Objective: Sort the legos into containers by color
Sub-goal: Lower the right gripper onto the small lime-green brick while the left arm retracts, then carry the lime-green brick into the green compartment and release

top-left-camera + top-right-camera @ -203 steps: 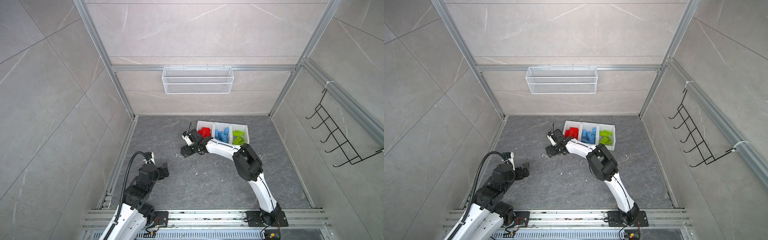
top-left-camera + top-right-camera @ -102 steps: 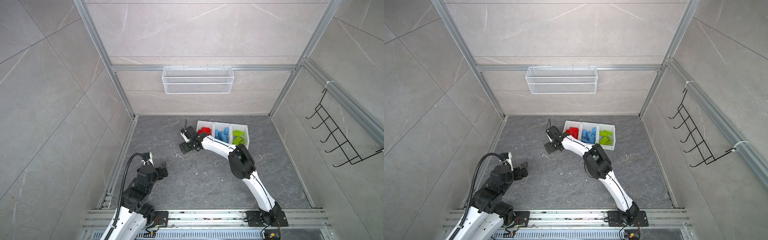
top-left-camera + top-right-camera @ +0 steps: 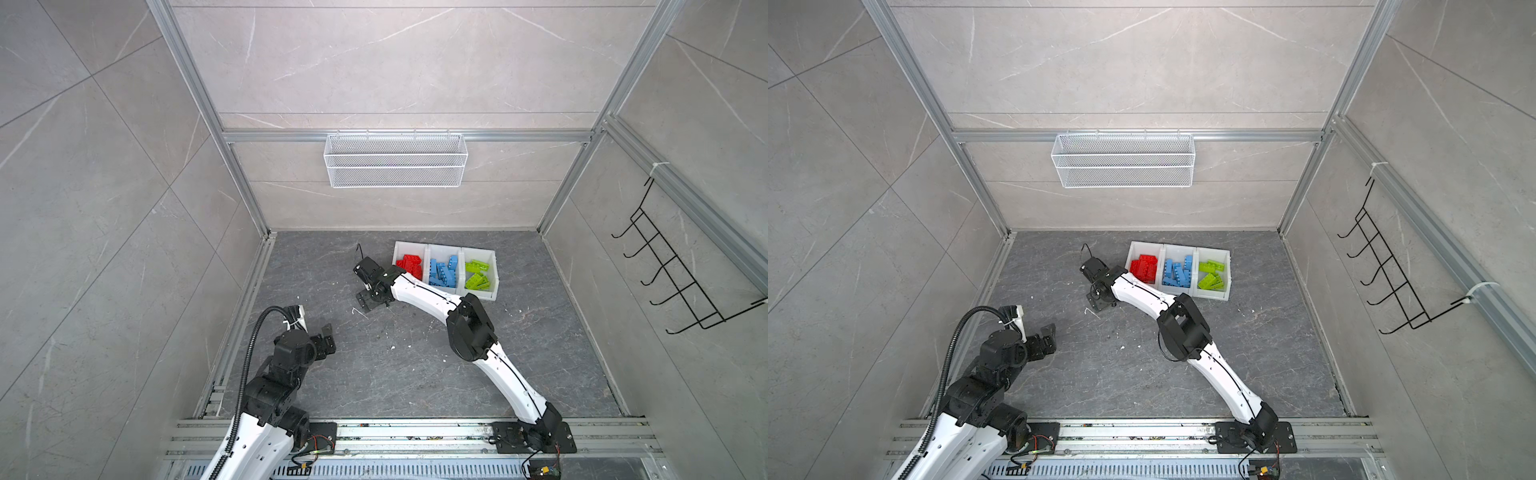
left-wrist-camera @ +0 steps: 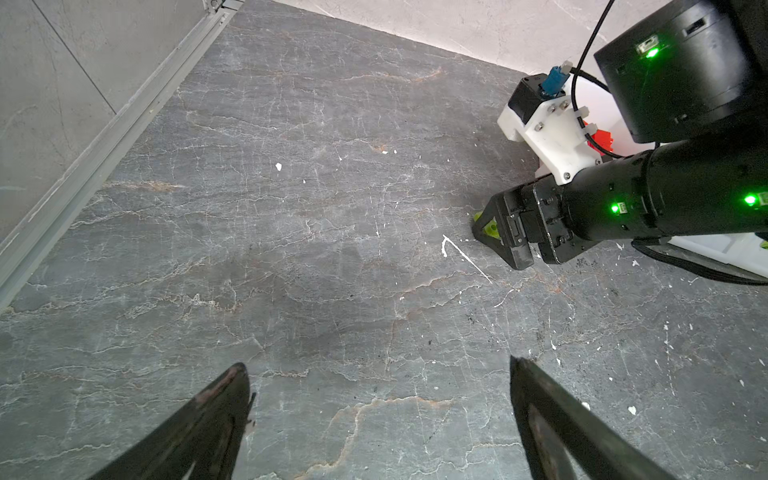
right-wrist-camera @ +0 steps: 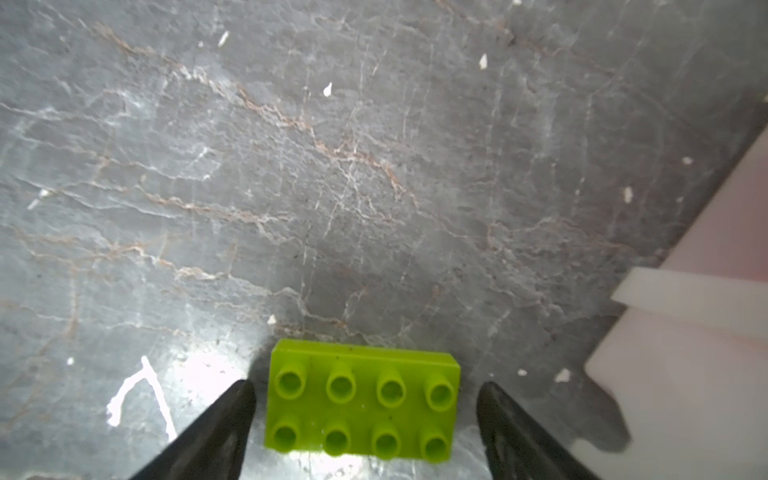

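Lime-green brick [image 5: 362, 401], studs up, long axis crosswise within the spread right gripper [image 5: 365, 387]; left gripper [image 4: 377, 365] spread too.

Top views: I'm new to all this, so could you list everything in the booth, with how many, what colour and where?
containers: three, white, joined in a row at the back of the floor
red legos: several, red, left container
blue legos: several, blue, middle container
green legos: several, lime green, right container
loose green lego: one, lime green, on the floor beside the containers
wire basket: one, white, back wall
hook rack: one, black, right wall
left gripper: one, black, open over bare floor
right gripper: one, black, open astride the loose green lego
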{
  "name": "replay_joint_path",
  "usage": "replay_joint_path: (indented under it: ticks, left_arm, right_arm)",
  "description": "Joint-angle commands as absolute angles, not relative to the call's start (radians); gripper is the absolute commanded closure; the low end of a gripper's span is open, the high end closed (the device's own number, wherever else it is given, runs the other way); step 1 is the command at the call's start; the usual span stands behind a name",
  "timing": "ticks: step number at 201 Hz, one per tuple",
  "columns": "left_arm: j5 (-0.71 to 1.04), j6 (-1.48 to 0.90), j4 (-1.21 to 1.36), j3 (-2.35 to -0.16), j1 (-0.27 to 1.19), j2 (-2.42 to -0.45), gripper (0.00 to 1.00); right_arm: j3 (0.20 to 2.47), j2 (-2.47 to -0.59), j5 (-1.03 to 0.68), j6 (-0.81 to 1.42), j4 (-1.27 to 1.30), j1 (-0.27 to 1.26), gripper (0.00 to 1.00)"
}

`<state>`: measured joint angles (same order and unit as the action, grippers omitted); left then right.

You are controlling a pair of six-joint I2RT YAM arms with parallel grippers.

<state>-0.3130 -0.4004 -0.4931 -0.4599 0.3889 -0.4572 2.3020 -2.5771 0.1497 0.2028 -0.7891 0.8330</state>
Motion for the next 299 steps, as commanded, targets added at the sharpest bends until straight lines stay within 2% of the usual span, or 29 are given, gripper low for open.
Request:
replay_joint_path:
  ticks: [1, 41, 72, 117, 142, 183, 223, 267, 281, 299]
  left_arm:
    - [-0.328, -0.405, -0.480, -0.478, 0.391, -0.451, 0.01]
    - [-0.328, -0.405, -0.481, -0.476, 0.390, -0.449, 0.01]
    - [-0.334, -0.409, -0.483, -0.477, 0.390, -0.448, 0.01]
    - [-0.345, -0.414, -0.486, -0.480, 0.390, -0.457, 0.01]
    - [-0.348, -0.416, -0.486, -0.483, 0.390, -0.465, 0.01]
    - [-0.351, -0.416, -0.484, -0.486, 0.391, -0.482, 0.01]
    - [-0.354, -0.420, -0.485, -0.489, 0.390, -0.488, 0.01]
    - [-0.350, -0.416, -0.482, -0.491, 0.390, -0.494, 0.01]
    - [-0.355, -0.420, -0.484, -0.491, 0.390, -0.497, 0.01]
    - [-0.366, -0.424, -0.487, -0.492, 0.390, -0.499, 0.02]
  right_arm:
    - [2.305, -2.614, 0.105, 0.222, -0.822, 0.838, 0.20]
    - [2.173, -2.506, 0.025, 0.212, -0.694, 0.838, 0.35]
    - [2.072, -2.391, 0.013, 0.210, -0.633, 0.836, 0.41]
    - [1.739, -2.094, -0.008, 0.240, -0.447, 0.787, 0.46]
    - [1.546, -1.921, -0.052, 0.272, -0.378, 0.699, 0.46]
    - [1.332, -1.709, -0.089, 0.259, -0.361, 0.458, 0.47]
    - [1.297, -1.716, -0.180, 0.253, -0.352, 0.223, 0.48]
    - [1.324, -1.803, -0.187, 0.258, -0.317, 0.096, 0.48]
    - [1.339, -1.830, -0.184, 0.252, -0.318, 0.083, 0.45]
    - [1.351, -1.850, -0.183, 0.247, -0.314, 0.072, 0.36]
